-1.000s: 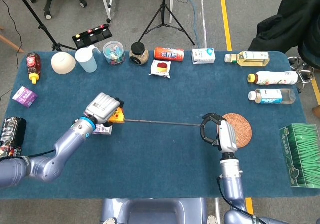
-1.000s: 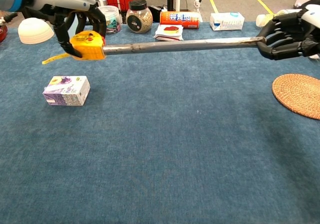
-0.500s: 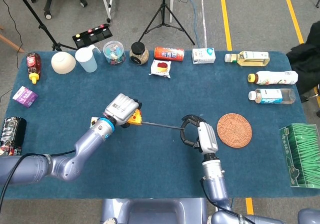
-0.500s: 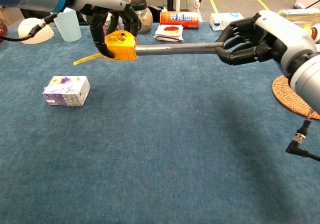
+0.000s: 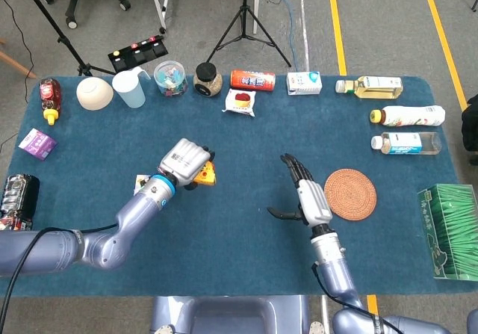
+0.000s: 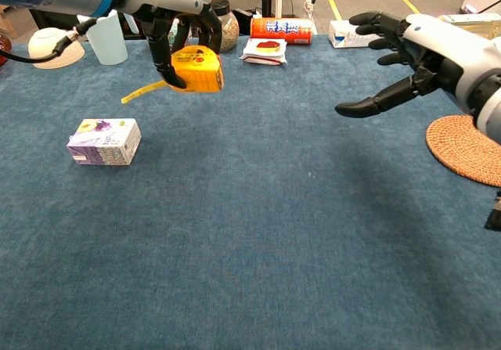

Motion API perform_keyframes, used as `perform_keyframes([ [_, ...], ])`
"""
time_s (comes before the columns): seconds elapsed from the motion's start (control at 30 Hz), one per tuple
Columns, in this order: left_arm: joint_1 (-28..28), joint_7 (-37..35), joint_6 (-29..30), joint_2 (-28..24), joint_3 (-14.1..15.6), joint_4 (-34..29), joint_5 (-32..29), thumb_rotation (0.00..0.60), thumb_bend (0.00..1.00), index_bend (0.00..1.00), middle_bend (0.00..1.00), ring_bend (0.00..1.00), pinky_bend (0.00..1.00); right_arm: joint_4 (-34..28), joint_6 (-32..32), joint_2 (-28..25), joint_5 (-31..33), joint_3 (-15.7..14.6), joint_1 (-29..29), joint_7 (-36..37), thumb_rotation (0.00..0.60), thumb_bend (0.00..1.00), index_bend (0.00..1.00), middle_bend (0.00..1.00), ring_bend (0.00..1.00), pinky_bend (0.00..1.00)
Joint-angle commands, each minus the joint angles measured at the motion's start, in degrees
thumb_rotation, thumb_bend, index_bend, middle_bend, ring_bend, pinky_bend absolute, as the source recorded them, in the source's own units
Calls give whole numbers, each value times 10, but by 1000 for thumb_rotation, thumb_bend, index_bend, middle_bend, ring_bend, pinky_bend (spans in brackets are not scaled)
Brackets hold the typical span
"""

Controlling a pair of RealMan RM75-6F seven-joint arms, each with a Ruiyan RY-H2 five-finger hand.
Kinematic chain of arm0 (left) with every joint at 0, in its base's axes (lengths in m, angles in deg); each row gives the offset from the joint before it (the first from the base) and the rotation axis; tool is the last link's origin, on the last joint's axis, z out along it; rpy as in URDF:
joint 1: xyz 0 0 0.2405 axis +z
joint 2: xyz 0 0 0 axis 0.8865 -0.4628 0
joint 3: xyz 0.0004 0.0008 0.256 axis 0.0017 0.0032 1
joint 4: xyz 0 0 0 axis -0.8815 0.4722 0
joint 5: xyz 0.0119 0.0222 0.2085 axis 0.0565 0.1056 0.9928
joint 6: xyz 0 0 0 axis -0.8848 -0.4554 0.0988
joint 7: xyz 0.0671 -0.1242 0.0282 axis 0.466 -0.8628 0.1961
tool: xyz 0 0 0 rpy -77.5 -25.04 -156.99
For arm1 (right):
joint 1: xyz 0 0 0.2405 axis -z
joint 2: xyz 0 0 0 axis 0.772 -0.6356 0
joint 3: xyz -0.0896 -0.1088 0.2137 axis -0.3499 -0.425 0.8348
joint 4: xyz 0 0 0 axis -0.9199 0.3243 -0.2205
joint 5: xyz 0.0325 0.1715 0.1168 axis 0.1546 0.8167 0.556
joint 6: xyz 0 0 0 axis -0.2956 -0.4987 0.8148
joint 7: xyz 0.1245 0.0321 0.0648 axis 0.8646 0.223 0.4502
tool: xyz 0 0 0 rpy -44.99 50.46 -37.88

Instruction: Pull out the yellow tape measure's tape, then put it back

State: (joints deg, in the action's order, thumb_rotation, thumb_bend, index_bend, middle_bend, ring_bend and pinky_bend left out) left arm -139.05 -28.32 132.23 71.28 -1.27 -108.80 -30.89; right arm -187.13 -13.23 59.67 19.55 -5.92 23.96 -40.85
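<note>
Above the blue worktop, left of centre, your left hand grips the yellow tape measure, dark fingers wrapped over the top and sides of its case. No tape runs out of the case toward the other hand. In the chest view a thin yellow strip hangs from the case's left side; the head view hides it behind the hand. Markings on the case face are too small to read.

Your right hand hovers well apart from the tape measure, fingers spread and holding nothing, thumb pointing toward the middle of the worktop. Its forearm is cut off at the right edge of the chest view. Just beside it lies a round woven coaster, also cropped in the chest view.

A small purple box rests on the worktop below the tape measure; in the head view your left hand and wrist cover most of it. Its print cannot be read.

Along the far edge stand a white bowl, a pale blue cup, two jars, an orange can on its side with unreadable white lettering, a snack packet and a white carton. Three bottles lie at the right, and a green box is cut by the frame edge.
</note>
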Motion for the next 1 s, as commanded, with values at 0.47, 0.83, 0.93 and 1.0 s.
perform_keyframes([
  [0.47, 61, -31, 5, -78, 50, -36, 63, 600, 349, 543, 382, 421, 477, 13, 7, -46, -12, -11, 3, 9, 600, 174, 0, 37, 0, 69],
  [0.83, 130, -84, -15, -87, 86, -6, 119, 600, 332, 543, 382, 421, 448, 25, 12, -49, -8, -16, -3, 15, 600, 174, 0, 39, 0, 69],
  [0.93, 142, -93, -20, -80, 88, 7, 126, 600, 330, 543, 382, 421, 445, 26, 10, -49, -8, -19, -2, 15, 600, 174, 0, 40, 1, 69],
  [1.0, 147, -95, -23, -73, 88, 15, 130, 600, 328, 544, 382, 418, 441, 25, 8, -50, -8, -20, -2, 16, 600, 174, 0, 41, 3, 69],
])
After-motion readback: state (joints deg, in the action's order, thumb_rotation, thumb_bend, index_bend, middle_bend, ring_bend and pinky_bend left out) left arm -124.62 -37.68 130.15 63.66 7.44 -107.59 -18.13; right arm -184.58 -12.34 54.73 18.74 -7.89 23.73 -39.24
